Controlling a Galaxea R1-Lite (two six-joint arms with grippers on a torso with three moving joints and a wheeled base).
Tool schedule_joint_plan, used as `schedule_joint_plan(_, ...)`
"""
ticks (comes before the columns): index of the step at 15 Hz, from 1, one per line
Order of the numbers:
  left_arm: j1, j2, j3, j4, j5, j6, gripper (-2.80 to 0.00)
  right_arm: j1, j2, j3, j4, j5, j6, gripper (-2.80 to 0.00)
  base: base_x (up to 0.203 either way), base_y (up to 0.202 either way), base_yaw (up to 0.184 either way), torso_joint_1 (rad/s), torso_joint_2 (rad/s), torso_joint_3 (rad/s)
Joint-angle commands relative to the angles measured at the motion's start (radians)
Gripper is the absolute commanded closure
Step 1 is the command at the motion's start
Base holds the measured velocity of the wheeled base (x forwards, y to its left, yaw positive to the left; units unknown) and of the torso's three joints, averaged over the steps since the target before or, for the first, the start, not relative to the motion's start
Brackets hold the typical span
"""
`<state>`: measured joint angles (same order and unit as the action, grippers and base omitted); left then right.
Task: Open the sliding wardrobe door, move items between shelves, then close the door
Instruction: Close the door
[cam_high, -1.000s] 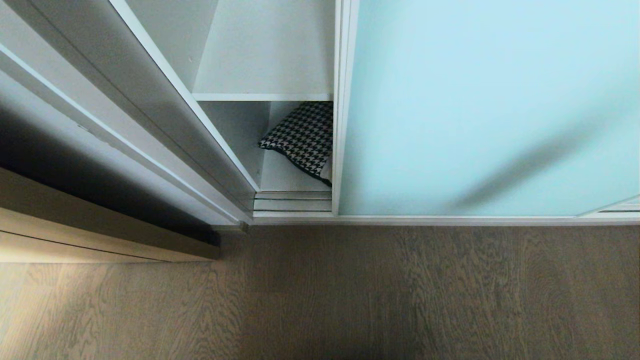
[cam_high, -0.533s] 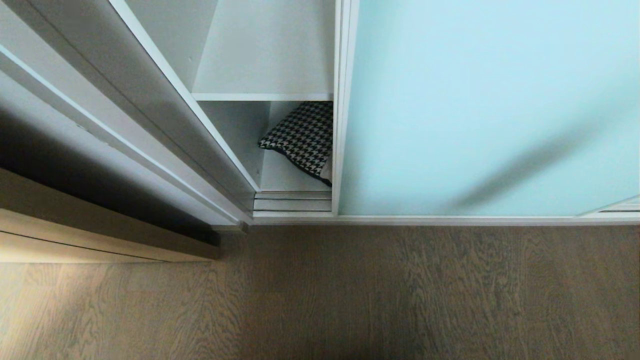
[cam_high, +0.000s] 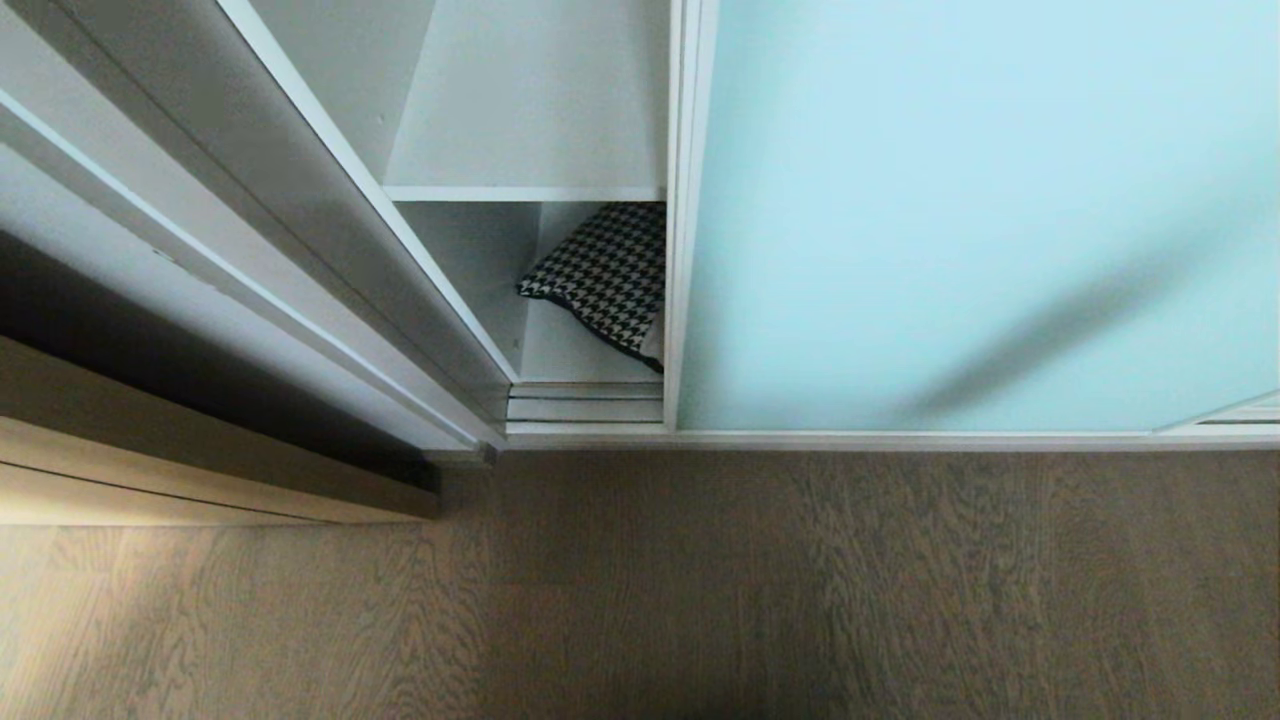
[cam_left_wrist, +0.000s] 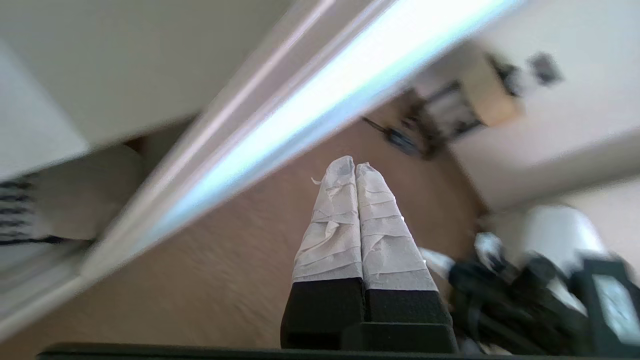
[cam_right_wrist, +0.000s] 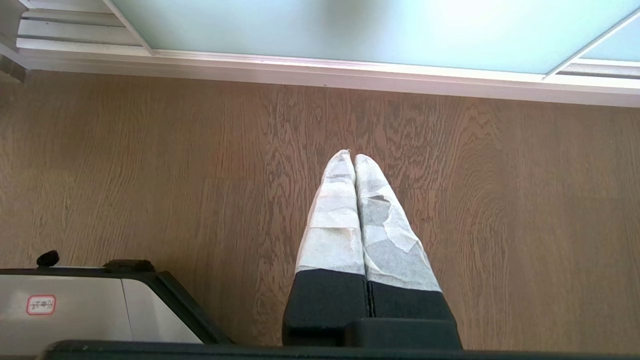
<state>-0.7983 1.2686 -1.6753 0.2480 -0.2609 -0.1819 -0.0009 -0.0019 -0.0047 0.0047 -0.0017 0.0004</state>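
Frosted sliding wardrobe door barely open; left gripper pressed shut, empty, should hook the frame edge squarely, push sideways; right gripper shut, idle.

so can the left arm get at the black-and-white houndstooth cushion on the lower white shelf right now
Probably yes: the frosted aqua sliding door leaves a narrow gap exposing the cushion, though it partly covers it.
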Motion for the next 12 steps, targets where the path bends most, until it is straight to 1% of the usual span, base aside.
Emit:
schedule_joint_plan(1, -0.094, 0.028, 0.0, -0.026, 0.145, 0.014, 0.0, 0.001, 0.002, 0.0, 0.0, 0.0, -0.003, 0.0, 0.0, 0.0, 0.0, 0.0, 0.0, 0.0)
schedule_joint_plan(2, -0.123, 0.046, -0.005, -0.054, 0.188, 0.022, 0.0, 0.001, 0.002, 0.0, 0.0, 0.0, -0.003, 0.0, 0.0, 0.0, 0.0, 0.0, 0.0, 0.0)
schedule_joint_plan(5, -0.219, 0.082, -0.002, -0.079, 0.267, 0.032, 0.0, 0.001, 0.002, 0.0, 0.0, 0.0, 0.0, 0.0, 0.0, 0.0, 0.0, 0.0, 0.0, 0.0)
schedule_joint_plan(6, -0.228, 0.102, 0.005, -0.082, 0.285, 0.038, 0.0, 0.0, 0.002, 0.0, 0.0, 0.0, -0.003, 0.0, 0.0, 0.0, 0.0, 0.0, 0.0, 0.0)
schedule_joint_plan(7, -0.231, 0.12, 0.008, -0.092, 0.288, 0.037, 0.0, 0.0, 0.002, 0.0, 0.0, 0.0, 0.0, 0.0, 0.0, 0.0, 0.0, 0.0, 0.0, 0.0)
schedule_joint_plan(11, -0.248, 0.162, 0.047, -0.19, 0.303, 0.031, 0.0, 0.001, 0.002, 0.0, 0.0, 0.0, -0.001, 0.0, 0.0, 0.0, 0.0, 0.0, 0.0, 0.0)
schedule_joint_plan(12, -0.248, 0.184, 0.052, -0.225, 0.342, 0.03, 0.0, -0.001, 0.002, 0.0, 0.0, 0.0, 0.0, 0.0, 0.0, 0.0, 0.0, 0.0, 0.0, 0.0)
